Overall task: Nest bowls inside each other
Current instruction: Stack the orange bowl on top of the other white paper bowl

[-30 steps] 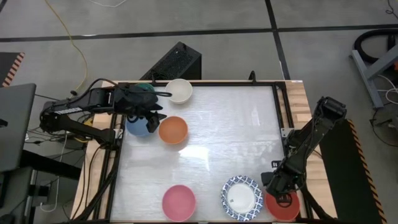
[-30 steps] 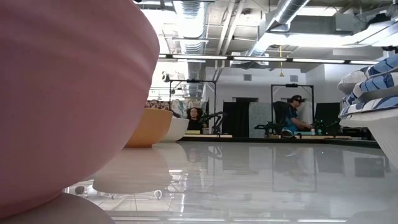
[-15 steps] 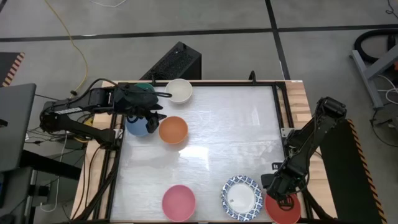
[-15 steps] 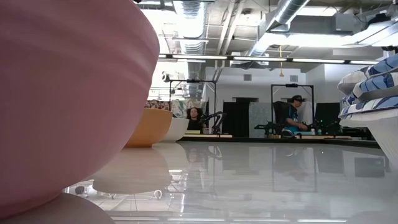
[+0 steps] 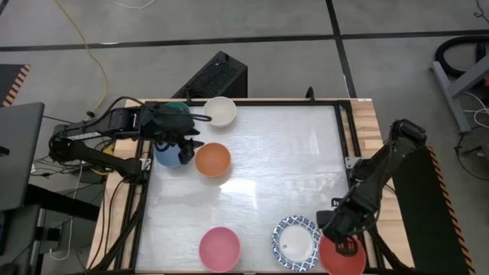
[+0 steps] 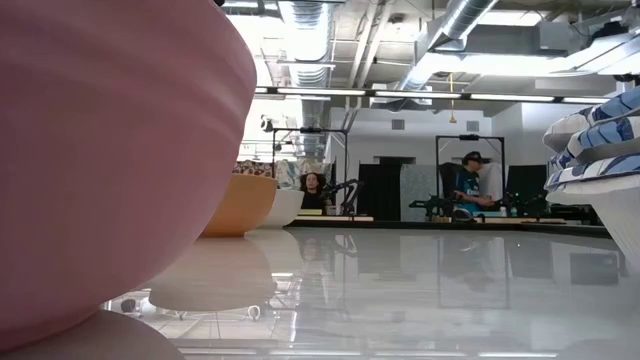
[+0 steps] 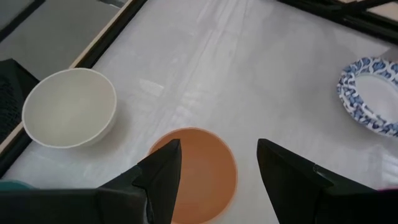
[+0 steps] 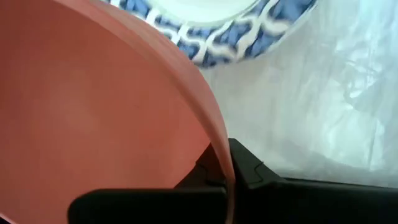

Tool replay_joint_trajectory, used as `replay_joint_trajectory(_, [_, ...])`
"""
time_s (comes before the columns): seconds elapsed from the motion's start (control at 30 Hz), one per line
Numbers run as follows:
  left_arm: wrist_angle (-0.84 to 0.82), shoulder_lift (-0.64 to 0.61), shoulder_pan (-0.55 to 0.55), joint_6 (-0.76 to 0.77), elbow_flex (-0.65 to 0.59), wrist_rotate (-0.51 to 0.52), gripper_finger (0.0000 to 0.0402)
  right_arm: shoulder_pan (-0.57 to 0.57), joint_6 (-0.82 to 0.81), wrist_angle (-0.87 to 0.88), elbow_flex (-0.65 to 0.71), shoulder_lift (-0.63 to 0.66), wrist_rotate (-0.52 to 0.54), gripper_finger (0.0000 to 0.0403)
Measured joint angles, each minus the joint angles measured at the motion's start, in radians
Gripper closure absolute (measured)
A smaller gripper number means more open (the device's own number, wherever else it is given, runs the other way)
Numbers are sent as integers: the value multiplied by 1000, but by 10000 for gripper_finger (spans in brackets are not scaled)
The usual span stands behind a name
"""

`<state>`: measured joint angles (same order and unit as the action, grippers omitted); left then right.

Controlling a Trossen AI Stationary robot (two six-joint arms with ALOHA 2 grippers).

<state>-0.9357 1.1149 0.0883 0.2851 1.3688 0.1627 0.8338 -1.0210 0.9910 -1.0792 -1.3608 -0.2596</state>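
1. High view: the right gripper (image 5: 341,241) sits at the table's near right corner, pinched shut on the rim of the red bowl (image 5: 343,258), which lies just beside the blue-and-white patterned bowl (image 5: 296,243). The pink bowl (image 5: 219,248) stands farther left along the near edge. At the far left corner the left gripper (image 5: 192,130) hangs with its fingers half open, holding nothing, between the cream-white bowl (image 5: 220,111) and the orange bowl (image 5: 212,160). A blue bowl (image 5: 169,156) lies under that arm, and a teal bowl (image 5: 177,108) shows partly behind it.

2. Low view: the pink bowl (image 6: 110,160) fills the left side, close to the camera. The orange bowl (image 6: 240,204) and the cream-white bowl (image 6: 284,206) stand far off on the glossy table (image 6: 420,290). Two people sit in the room behind.

3. Left wrist view: two dark fingers (image 7: 163,177) stand apart above the orange bowl (image 7: 208,165). The cream-white bowl (image 7: 69,107) is beside it, the patterned bowl (image 7: 370,95) well apart.

4. Right wrist view: the red bowl's (image 8: 87,118) rim is clamped between the fingers (image 8: 245,165), with the patterned bowl (image 8: 217,31) just beyond.
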Motion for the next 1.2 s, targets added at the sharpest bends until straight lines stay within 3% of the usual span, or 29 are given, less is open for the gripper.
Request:
replay_joint_trajectory(0.4, [-41, 0, 0, -106, 0, 0, 202, -175, -1, -72, -1, -1, 8, 396])
replay_joint_trajectory(0.8, [-97, 0, 0, -148, 0, 1, 202, -269, 0, -144, -2, -6, 57, 395])
replay_joint_trajectory(1.03, [-99, 0, 0, -167, 0, 2, 202, -273, 83, -138, -74, -124, 56, 395])
replay_joint_trajectory(1.2, [-99, 0, 0, -169, 0, 2, 202, -273, 159, -17, -172, -199, 85, 395])
